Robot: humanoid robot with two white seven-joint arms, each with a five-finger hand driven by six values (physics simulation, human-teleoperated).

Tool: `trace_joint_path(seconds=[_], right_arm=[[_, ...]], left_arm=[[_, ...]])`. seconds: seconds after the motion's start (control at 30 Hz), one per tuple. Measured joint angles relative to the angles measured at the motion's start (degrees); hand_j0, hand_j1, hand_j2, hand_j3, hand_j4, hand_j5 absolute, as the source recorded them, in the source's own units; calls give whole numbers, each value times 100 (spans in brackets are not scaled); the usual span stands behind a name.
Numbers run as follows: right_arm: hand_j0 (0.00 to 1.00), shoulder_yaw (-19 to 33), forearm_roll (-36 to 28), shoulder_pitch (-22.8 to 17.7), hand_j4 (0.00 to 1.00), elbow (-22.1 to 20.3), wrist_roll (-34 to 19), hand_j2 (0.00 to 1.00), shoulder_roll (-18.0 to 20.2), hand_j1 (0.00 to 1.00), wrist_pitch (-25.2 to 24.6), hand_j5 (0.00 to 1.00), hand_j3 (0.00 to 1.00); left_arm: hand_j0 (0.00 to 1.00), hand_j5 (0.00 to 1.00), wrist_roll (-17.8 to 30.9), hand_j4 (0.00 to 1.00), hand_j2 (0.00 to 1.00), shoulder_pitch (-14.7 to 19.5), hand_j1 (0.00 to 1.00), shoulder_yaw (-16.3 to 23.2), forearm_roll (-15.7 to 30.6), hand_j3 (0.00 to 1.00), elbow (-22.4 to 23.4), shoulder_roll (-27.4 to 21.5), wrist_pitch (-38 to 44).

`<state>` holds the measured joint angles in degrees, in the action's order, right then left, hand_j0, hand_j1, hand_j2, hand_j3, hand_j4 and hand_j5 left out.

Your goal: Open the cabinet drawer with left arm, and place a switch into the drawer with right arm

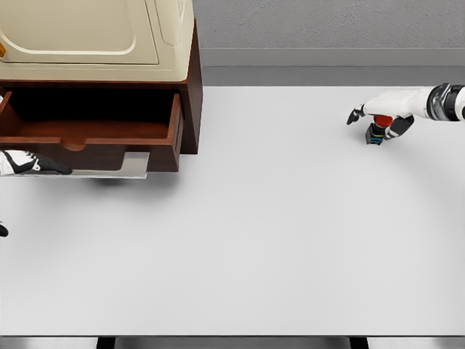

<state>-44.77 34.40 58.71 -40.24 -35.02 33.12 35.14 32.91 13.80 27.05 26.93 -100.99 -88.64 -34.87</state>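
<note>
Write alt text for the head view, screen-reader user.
A brown cabinet drawer stands pulled open and looks empty at the upper left of a white table, with the left hand at its front edge. At the far right, the right hand is open over a small switch with a red top.

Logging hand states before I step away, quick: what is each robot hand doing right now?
Left robot hand: by the open drawer front; grip cannot be told.
Right robot hand: open over the switch.
</note>
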Motion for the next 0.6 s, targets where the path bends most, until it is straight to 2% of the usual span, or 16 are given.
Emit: trace_joint_path(seconds=[0.03, 0.17, 0.2, 0.23, 0.27, 0.4, 0.6], right_arm=[[64, 0, -2, 0, 64, 0, 0, 64, -6, 64, 0, 64, 64], [47, 0, -5, 0, 47, 0, -1, 47, -16, 47, 1, 47, 47], [47, 0, -7, 0, 47, 0, 0, 47, -18, 47, 0, 47, 47], [52, 0, -7, 0, 52, 0, 0, 52, -19, 52, 0, 52, 52], [100, -2, -1, 0, 100, 0, 0, 100, -19, 100, 0, 100, 100], [100, -58, 20, 0, 100, -13, 0, 100, -24, 100, 0, 100, 100], [100, -96, 25, 35, 100, -14, 0, 100, -19, 100, -1, 100, 100]], left_arm=[[100, 100, -6, 100, 100, -29, 100, 7, 7, 100, -1, -34, -8], [100, 100, -24, 100, 100, -304, 100, 6, 57, 100, -2, -57, 13], [100, 100, -15, 100, 100, -401, 100, 9, -3, 100, 3, -20, 10], [100, 100, -2, 100, 100, -395, 100, 10, -52, 100, 2, 33, 4], [100, 100, 13, 100, 100, -395, 100, 11, -113, 100, -1, 102, -5], [100, 100, 37, 100, 100, -404, 100, 14, -375, 100, -6, 407, -22], [100, 100, 35, 100, 100, -396, 100, 14, -470, 100, -7, 491, -26]])
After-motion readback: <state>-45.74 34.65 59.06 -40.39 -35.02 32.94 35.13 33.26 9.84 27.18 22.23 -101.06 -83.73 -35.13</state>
